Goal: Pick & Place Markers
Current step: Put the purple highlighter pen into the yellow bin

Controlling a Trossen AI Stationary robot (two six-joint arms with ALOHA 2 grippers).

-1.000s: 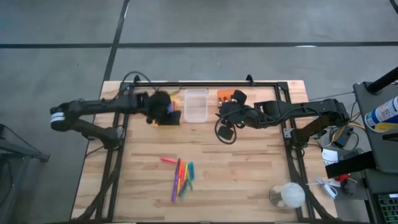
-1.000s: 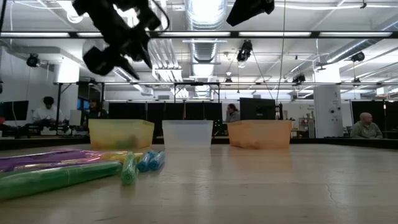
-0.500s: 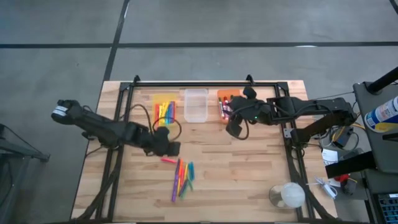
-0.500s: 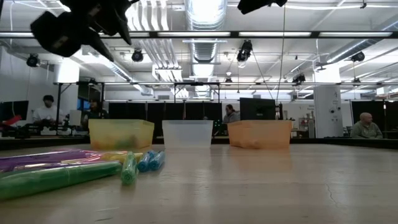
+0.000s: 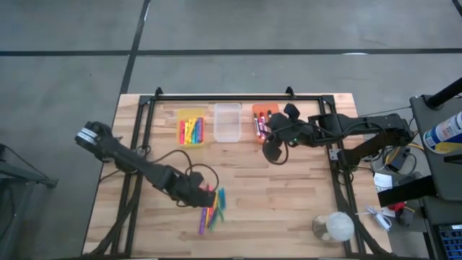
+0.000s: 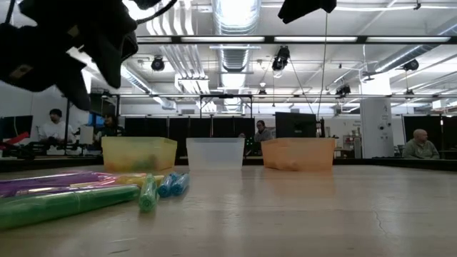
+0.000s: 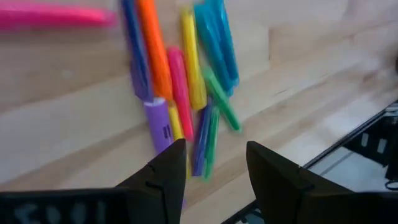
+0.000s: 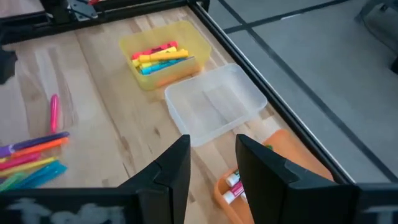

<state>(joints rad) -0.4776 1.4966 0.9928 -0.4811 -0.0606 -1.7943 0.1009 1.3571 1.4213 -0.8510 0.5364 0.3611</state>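
Several loose markers (image 5: 213,208) lie flat in a pile on the table's near middle: pink, orange, purple, yellow, blue and green (image 7: 186,74). One pink marker (image 7: 50,15) lies apart, on the pile's far-left side. My left gripper (image 7: 214,168) hovers open above the pile (image 5: 198,193). More markers lie in the yellow bin (image 5: 191,130) and in the orange bin (image 5: 261,119). The clear bin (image 5: 227,121) stands between them. My right gripper (image 8: 211,165) waits open, above the table just near of the orange bin (image 5: 274,144).
The three bins stand in a row along the table's far edge (image 6: 216,152). A black rail frame (image 5: 238,96) runs round the table. A white round object (image 5: 336,227) sits at the near right corner. Bare wood lies between the bins and the pile.
My left gripper has swung from above the yellow bin toward the table's near edge and come down over the loose pile. The yellow bin, covered before, now shows its markers. My right gripper has shifted slightly right, off the orange bin.
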